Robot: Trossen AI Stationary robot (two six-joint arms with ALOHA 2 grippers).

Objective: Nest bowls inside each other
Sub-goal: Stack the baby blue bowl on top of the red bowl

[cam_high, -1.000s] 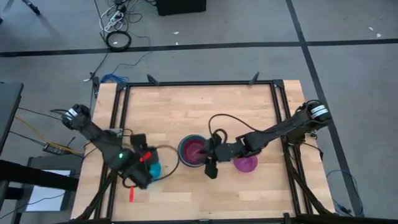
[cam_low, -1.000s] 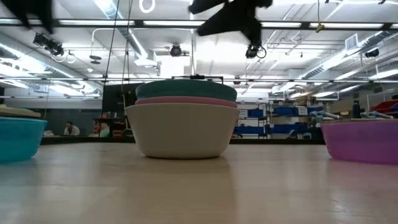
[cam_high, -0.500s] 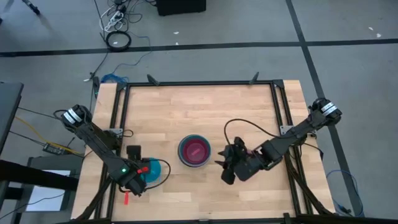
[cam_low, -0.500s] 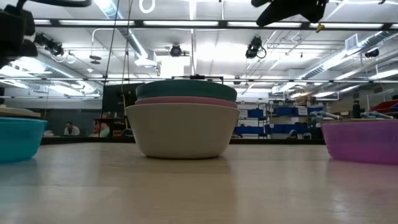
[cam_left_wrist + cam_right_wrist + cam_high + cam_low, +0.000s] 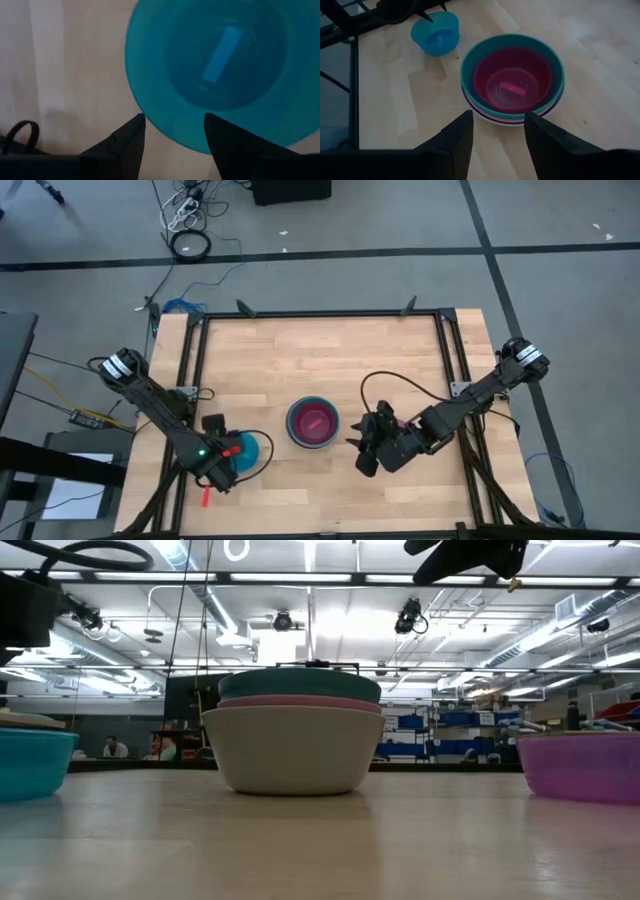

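A stack of bowls (image 5: 312, 423) stands mid-table: a grey-white bowl (image 5: 290, 750) at the bottom, a pale pink rim, a teal bowl (image 5: 512, 75), and a red-pink bowl (image 5: 512, 80) innermost. A cyan bowl (image 5: 210, 65) sits upright near the table's left front. My left gripper (image 5: 172, 125) is open just above the cyan bowl's near rim; whether its fingers touch the rim does not show. My right gripper (image 5: 497, 117) hangs open to the right of the stack, tilted toward it. The right arm hides most of the purple bowl (image 5: 585, 765) in the high view.
Black frame rails (image 5: 190, 380) run along the table's left, far and right edges. Bare wooden board (image 5: 320, 360) lies behind the stack. A person (image 5: 115, 748) sits far off in the room.
My left gripper has sunk toward the cyan bowl and moved a little toward the table's near left corner, staying open. My right gripper has drawn away from the stack toward the table's right edge, over the purple bowl, and turned. The bowls have kept still.
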